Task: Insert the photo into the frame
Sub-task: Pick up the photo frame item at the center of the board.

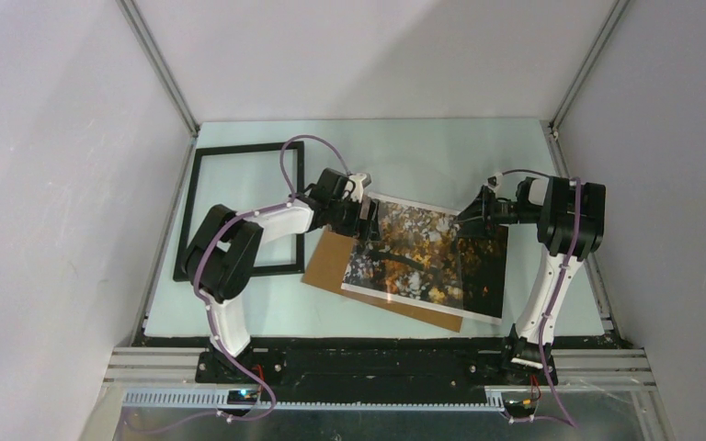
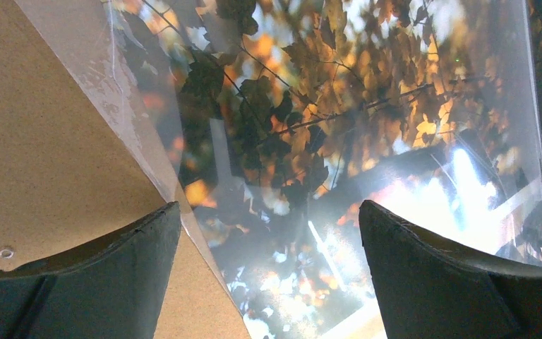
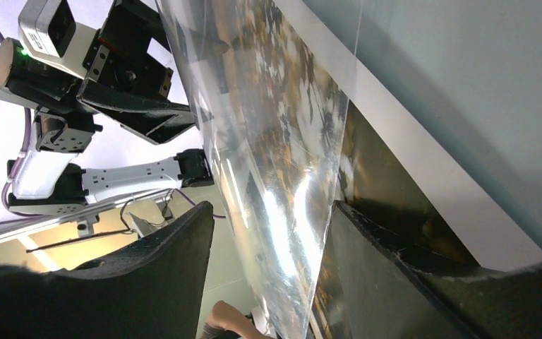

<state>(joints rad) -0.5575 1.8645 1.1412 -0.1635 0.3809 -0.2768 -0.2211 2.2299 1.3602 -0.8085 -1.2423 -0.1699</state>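
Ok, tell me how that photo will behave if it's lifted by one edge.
The photo looks thin as paper, so it will probably bow and droop rather than stay flat. Its strong glare in the left wrist view comes from a clear plastic sheet on top, likely slippery to grip. Lying loose on the backing board, it probably slides at a light push.

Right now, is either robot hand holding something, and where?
Nothing is gripped. The left gripper hangs wide open over the photo; the right gripper stands part open astride the edge of the clear sheet on top.

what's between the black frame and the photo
Top view: the plain brown backing board lies between thin black rectangular frame and autumn-leaf photo, under the white left arm.
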